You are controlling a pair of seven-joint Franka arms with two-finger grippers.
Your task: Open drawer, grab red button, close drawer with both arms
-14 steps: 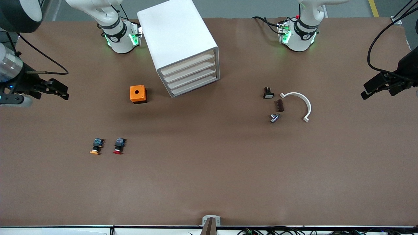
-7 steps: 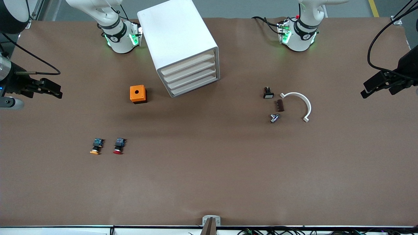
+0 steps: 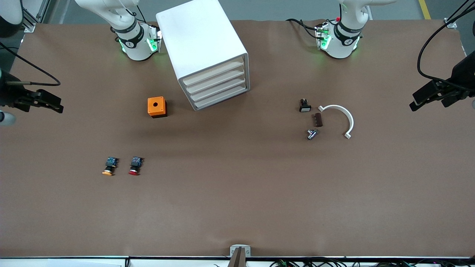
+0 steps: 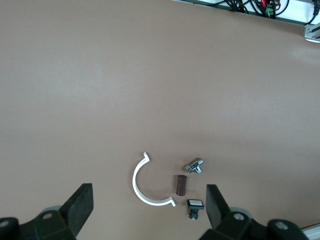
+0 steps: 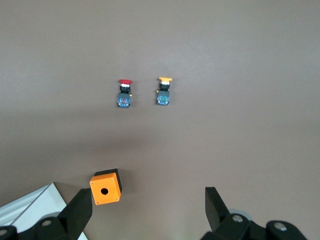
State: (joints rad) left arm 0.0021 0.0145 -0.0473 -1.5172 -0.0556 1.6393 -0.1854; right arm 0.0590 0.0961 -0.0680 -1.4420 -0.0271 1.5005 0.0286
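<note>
Retreating toward its end of the table, the right gripper (image 3: 55, 105) hangs released; the left gripper (image 3: 417, 104) waits, spread wide too. Uppermost beige-fronted drawer (image 3: 213, 72) sits shut. Tiny red-capped black push button (image 3: 134, 166), about seven o'clock from the white cabinet (image 3: 196, 40), looks light and probably slippery; pinch its body.

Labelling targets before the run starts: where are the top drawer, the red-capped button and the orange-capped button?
top drawer (image 3: 213, 73): front view, middle of its beige front.
red-capped button (image 3: 135, 165): front view, black body above the cap.
orange-capped button (image 3: 109, 167): front view, black body above the cap.
</note>
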